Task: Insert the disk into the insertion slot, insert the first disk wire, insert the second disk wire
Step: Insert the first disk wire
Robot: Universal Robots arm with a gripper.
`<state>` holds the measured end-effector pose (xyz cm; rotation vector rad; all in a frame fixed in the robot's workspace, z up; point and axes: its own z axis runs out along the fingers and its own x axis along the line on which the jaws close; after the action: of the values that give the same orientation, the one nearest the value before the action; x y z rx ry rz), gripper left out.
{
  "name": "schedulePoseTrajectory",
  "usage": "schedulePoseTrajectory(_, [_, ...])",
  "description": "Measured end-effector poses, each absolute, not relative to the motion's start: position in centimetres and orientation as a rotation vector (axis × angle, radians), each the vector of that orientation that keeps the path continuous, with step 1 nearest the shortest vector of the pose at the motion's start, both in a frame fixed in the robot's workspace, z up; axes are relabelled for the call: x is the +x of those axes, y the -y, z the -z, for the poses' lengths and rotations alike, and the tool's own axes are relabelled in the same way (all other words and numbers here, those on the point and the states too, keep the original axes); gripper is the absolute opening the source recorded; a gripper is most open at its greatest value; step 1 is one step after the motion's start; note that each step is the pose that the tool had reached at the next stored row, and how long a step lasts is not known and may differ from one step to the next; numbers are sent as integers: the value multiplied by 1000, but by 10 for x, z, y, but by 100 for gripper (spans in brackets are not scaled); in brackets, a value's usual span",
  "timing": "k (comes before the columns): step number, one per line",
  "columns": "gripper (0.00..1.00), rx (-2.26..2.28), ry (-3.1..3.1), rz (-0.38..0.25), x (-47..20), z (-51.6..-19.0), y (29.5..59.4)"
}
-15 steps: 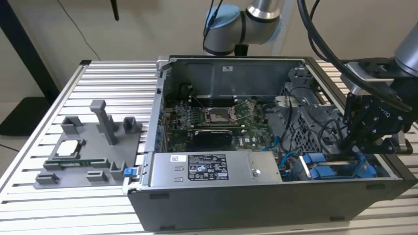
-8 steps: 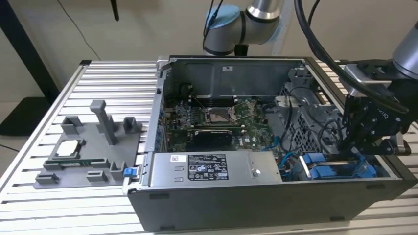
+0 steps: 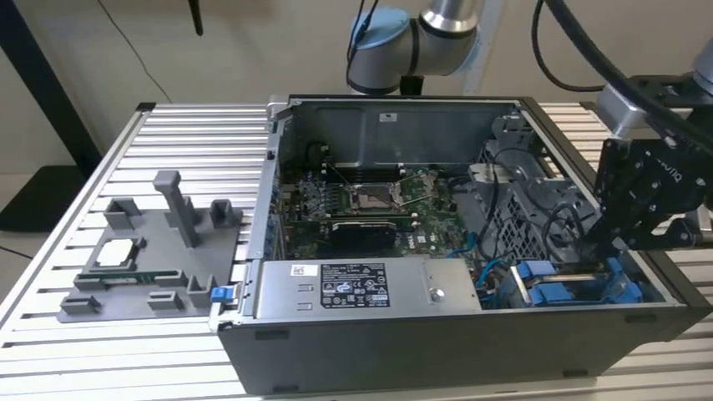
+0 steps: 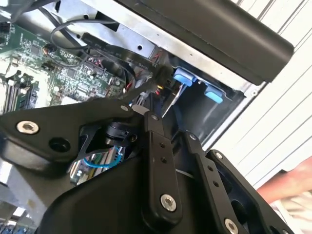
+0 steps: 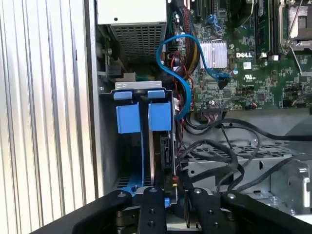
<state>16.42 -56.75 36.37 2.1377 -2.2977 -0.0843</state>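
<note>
The disk (image 5: 165, 148) stands on edge inside the insertion slot (image 5: 108, 146) of the grey cage, its blue carrier front (image 5: 160, 116) beside a second blue-fronted carrier (image 5: 128, 118). My black gripper (image 5: 173, 192) reaches down to the disk's connector edge, and its fingers are shut on the black plug of a disk wire (image 5: 173, 184). In the second wrist view that wire plug (image 4: 163, 77), with red and yellow strands, sits just past the gripper (image 4: 155, 105), close to the blue tabs (image 4: 184, 78). In the exterior view the gripper (image 3: 596, 251) dips into the case at the right, above the blue carriers (image 3: 546, 288).
The open computer case (image 3: 446, 334) lies on a slatted metal table (image 3: 189, 134). Loose black cables (image 5: 219, 146) and a blue cable (image 5: 170, 53) run beside the cage. The motherboard (image 3: 368, 209) and power supply (image 3: 356, 288) fill the middle. A grey fixture (image 3: 156, 251) sits on the left. A hand (image 4: 287, 190) shows at one corner.
</note>
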Motion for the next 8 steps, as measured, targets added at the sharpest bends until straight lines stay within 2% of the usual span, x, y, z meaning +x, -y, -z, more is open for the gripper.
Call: schedulePoseTrajectory(8, [100,2139,2300,83,165,-380,566])
